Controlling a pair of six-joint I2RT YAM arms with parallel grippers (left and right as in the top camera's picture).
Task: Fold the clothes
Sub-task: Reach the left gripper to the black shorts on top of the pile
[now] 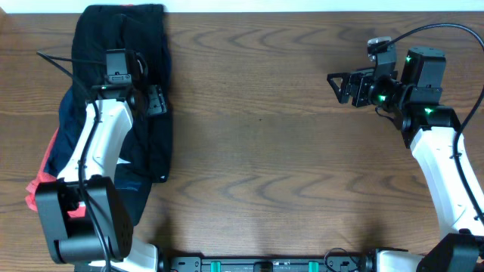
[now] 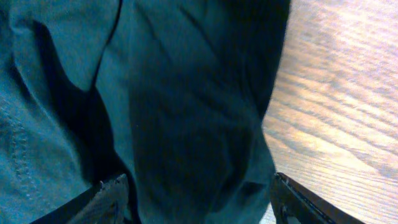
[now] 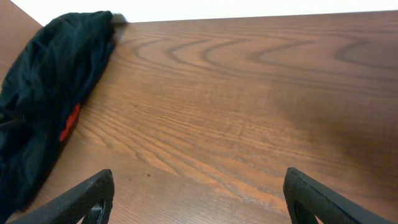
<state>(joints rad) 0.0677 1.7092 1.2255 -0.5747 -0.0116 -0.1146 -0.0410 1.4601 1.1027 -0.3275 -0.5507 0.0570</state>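
Observation:
A pile of dark clothes (image 1: 147, 45) lies at the table's left side, with a navy garment and a red piece (image 1: 45, 170) under it. My left gripper (image 1: 155, 100) is open, low over the pile's right edge; in the left wrist view the dark teal cloth (image 2: 186, 112) fills the space between its fingers (image 2: 196, 199), touching or just under them. My right gripper (image 1: 340, 85) is open and empty above bare table at the far right. In the right wrist view its fingers (image 3: 199, 193) frame bare wood, with the pile (image 3: 50, 93) far left.
The wooden table (image 1: 265, 151) stretches between the pile and the right arm. The left arm (image 1: 98, 151) lies over the clothes. The table's far edge meets a white wall (image 3: 249, 7). Black cables hang by both arms.

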